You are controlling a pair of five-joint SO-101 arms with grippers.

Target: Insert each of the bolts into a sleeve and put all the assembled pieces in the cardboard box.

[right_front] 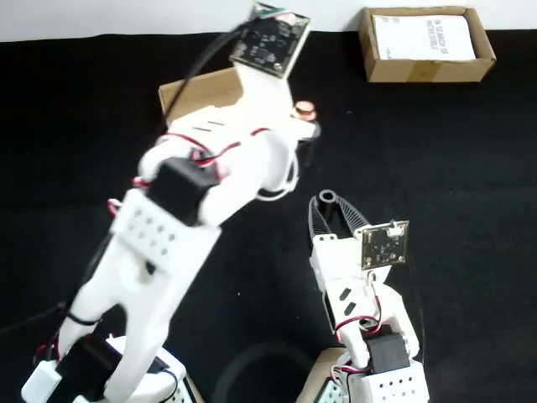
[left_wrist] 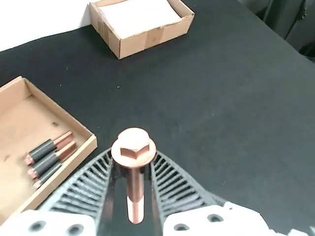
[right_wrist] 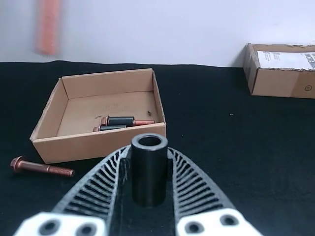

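On the black counter (right_wrist: pixel 236 147), toward its far edge, sits the open brown cardboard box (right_wrist: pixel 98 142), with sleeved bolts (right_wrist: pixel 123 121) lying inside. The right pincer (right_wrist: pixel 149 153) is closed round a black cylindrical sleeve (right_wrist: pixel 148 177), bore upward. The left pincer (left_wrist: pixel 133 169) clamps a copper hex-head bolt (left_wrist: pixel 133 150). I'd line the shank squarely with that bore before pushing, or the thread will likely catch the rim.

arms (right_front: pixel 168 243): white plastic | wires (right_front: pixel 208 154): red, black | end effector fingers (right_wrist: pixel 93 189): black, ribbed
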